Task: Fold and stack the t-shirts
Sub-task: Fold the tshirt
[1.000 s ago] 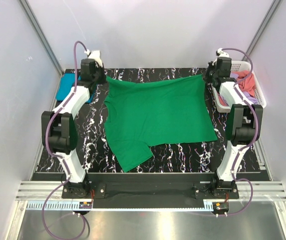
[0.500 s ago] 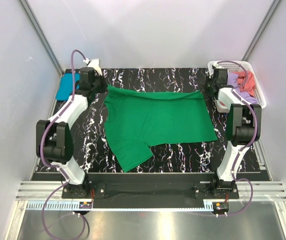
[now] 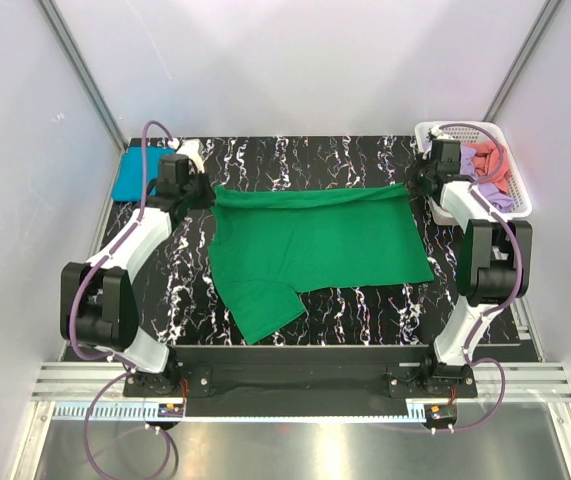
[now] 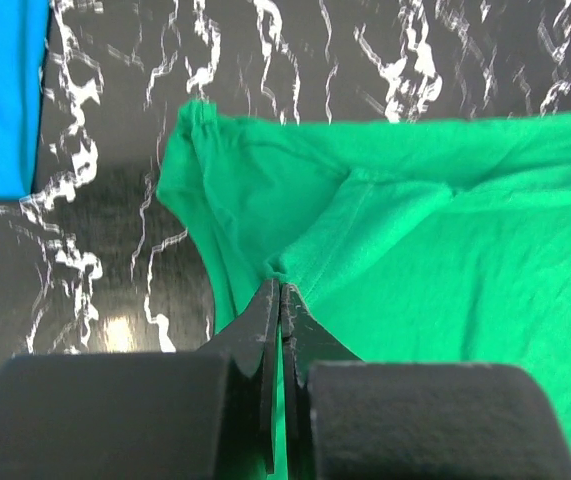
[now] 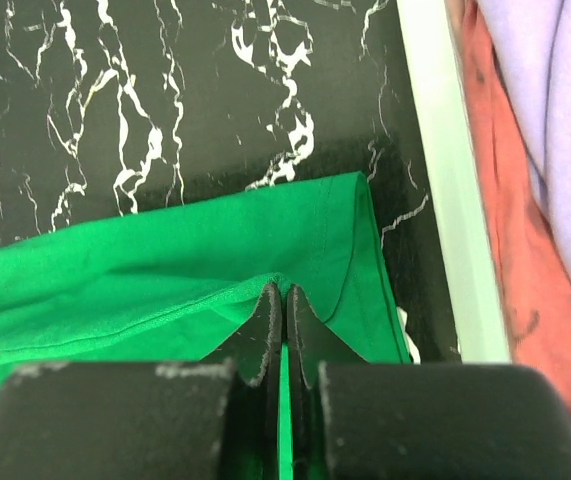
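Corners of the bright green cloth t-shirt [image 3: 315, 245] sit pinched by left gripper [image 4: 280, 290] and right gripper [image 5: 283, 293], likely to fold it nearward

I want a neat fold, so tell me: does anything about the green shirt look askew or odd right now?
Yes. The green t-shirt lies lopsided: its near sleeve sticks out toward the left arm's base, unfolded, while the far sleeve is bunched and wrinkled by the left gripper. The right gripper pinches a smoother corner.
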Robot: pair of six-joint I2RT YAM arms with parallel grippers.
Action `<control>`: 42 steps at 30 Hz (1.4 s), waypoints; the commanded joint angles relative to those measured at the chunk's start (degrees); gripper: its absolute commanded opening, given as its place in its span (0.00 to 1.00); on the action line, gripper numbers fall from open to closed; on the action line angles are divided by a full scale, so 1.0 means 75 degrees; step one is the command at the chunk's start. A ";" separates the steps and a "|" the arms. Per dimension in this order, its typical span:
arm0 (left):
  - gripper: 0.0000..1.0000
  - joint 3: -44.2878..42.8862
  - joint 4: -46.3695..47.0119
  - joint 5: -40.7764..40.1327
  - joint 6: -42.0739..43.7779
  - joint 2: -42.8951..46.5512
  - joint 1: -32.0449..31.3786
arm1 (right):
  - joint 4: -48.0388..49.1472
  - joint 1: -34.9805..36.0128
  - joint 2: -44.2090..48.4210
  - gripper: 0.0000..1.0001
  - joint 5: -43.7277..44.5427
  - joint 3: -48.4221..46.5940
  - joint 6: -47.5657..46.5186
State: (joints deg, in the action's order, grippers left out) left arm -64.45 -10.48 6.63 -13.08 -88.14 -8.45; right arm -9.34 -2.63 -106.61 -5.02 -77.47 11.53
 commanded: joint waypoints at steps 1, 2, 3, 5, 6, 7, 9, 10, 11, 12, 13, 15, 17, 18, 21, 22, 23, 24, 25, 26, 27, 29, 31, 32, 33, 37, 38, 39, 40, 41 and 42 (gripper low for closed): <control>0.00 0.0178 -0.0044 0.0018 0.0069 0.0408 0.0001 | 0.0132 -0.0047 0.0456 0.00 0.0235 0.0227 -0.0131; 0.00 0.0271 -0.0079 0.0041 0.0045 0.0443 0.0001 | 0.0133 -0.0047 0.0514 0.00 0.0247 0.0344 -0.0119; 0.00 0.0330 -0.0114 0.0076 0.0045 0.0490 -0.0010 | 0.0133 -0.0047 0.0550 0.00 0.0247 0.0392 -0.0119; 0.00 0.0436 -0.0138 0.0170 0.0033 0.0571 0.0001 | 0.0121 -0.0047 0.0585 0.00 0.0235 0.0520 -0.0096; 0.00 0.0518 -0.0161 0.0217 0.0045 0.0584 0.0001 | 0.0121 -0.0047 0.0609 0.00 0.0235 0.0556 -0.0084; 0.00 0.0542 -0.0242 0.0263 0.0033 0.0572 0.0001 | 0.0109 -0.0047 0.0609 0.00 0.0235 0.0603 -0.0061; 0.00 0.0623 -0.0290 0.0462 0.0022 0.0584 -0.0010 | 0.0097 -0.0047 0.0679 0.00 0.0224 0.0708 -0.0037; 0.00 0.0670 -0.0325 0.0510 0.0022 0.0607 -0.0010 | 0.0109 -0.0047 0.0691 0.00 0.0235 0.0743 -0.0002; 0.00 0.0717 -0.0314 0.0556 0.0010 0.0607 -0.0010 | 0.0109 -0.0047 0.0737 0.00 0.0258 0.0825 0.0009; 0.00 0.0764 -0.0302 0.0592 -0.0002 0.0619 -0.0022 | 0.0132 -0.0047 0.0738 0.00 0.0317 0.0872 0.0021; 0.00 0.0834 -0.0290 0.0627 -0.0014 0.0631 -0.0022 | 0.0133 -0.0047 0.0749 0.00 0.0364 0.0907 0.0045; 0.00 0.0893 -0.0290 0.0826 -0.0014 0.0607 -0.0022 | 0.0144 -0.0047 0.0796 0.00 0.0434 0.1013 0.0056; 0.00 0.0929 -0.0383 0.1013 0.0021 0.0595 -0.0022 | 0.0179 -0.0047 0.0831 0.00 0.0493 0.1095 0.0056; 0.00 0.0940 -0.0430 0.1037 0.0056 0.0595 -0.0022 | 0.0179 -0.0047 0.0843 0.00 0.0493 0.1130 0.0080; 0.00 0.1034 -0.0653 0.0979 0.0185 0.0631 -0.0022 | 0.0180 -0.0047 0.0890 0.01 0.0551 0.1224 0.0103; 0.00 0.1069 -0.0758 0.0967 0.0220 0.0654 -0.0022 | 0.0145 -0.0047 0.0913 0.02 0.0586 0.1282 0.0138; 0.00 0.1104 -0.0805 0.0955 0.0267 0.0666 -0.0022 | 0.0133 -0.0036 0.0948 0.02 0.0610 0.1306 0.0150; 0.00 0.1151 -0.0829 0.0979 0.0279 0.0677 -0.0034 | 0.0109 -0.0047 0.0995 0.03 0.0622 0.1341 0.0173; 0.00 0.1174 -0.0899 0.1002 0.0279 0.0678 -0.0022 | 0.0098 -0.0036 0.1019 0.05 0.0610 0.1376 0.0185; 0.00 0.1233 -0.0923 0.1002 0.0291 0.0736 -0.0022 | 0.0109 -0.0047 0.1100 0.07 0.0587 0.1446 0.0197; 0.00 0.1257 -0.0958 0.1002 0.0303 0.0748 -0.0022 | 0.0063 -0.0047 0.1136 0.09 0.0610 0.1470 0.0220; 0.13 0.1304 -0.1040 0.1025 0.0338 0.0771 -0.0022 | -0.0043 -0.0047 0.1229 0.14 0.0622 0.1470 0.0255; 0.15 0.1292 -0.1226 0.1119 0.0361 0.0713 -0.0022 | -0.0322 -0.0047 0.1323 0.18 0.0750 0.1389 0.0384; 0.17 0.1269 -0.1286 0.1305 0.0385 0.0678 -0.0022 | -0.0417 -0.0047 0.1463 0.24 0.0855 0.1377 0.0477; 0.19 0.1257 -0.1344 0.1377 0.0385 0.0643 -0.0034 | -0.0499 -0.0047 0.1534 0.27 0.0868 0.1365 0.0606; 0.22 0.1199 -0.1473 0.1389 0.0315 0.0794 -0.0034 | -0.1085 -0.0024 0.1827 0.36 0.1066 0.1237 0.1250; 0.24 0.1129 -0.1497 0.1296 0.0303 0.0818 -0.0034 | -0.1167 -0.0012 0.1839 0.37 0.1067 0.1189 0.1298; 0.26 0.1070 -0.1532 0.1191 0.0280 0.0772 -0.0034 | -0.1203 0.0034 0.1839 0.38 0.1044 0.1177 0.1345; 0.27 0.0849 -0.1602 0.1062 0.0245 0.0725 -0.0034 | -0.1157 0.0070 0.1839 0.38 0.0939 0.1154 0.1311; 0.28 0.0765 -0.1637 0.0991 0.0233 0.0655 -0.0022 | -0.1145 0.0105 0.1804 0.38 0.0915 0.1119 0.1310; 0.29 0.0683 -0.1684 0.0933 0.0244 0.0573 -0.0022 | -0.1156 0.0140 0.1735 0.37 0.0903 0.1061 0.1299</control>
State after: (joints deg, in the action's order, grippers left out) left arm -55.46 -22.79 14.61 -11.05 -84.36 -8.49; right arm -16.64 -2.39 -94.54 0.89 -67.07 19.42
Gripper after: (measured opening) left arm 0.277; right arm 0.373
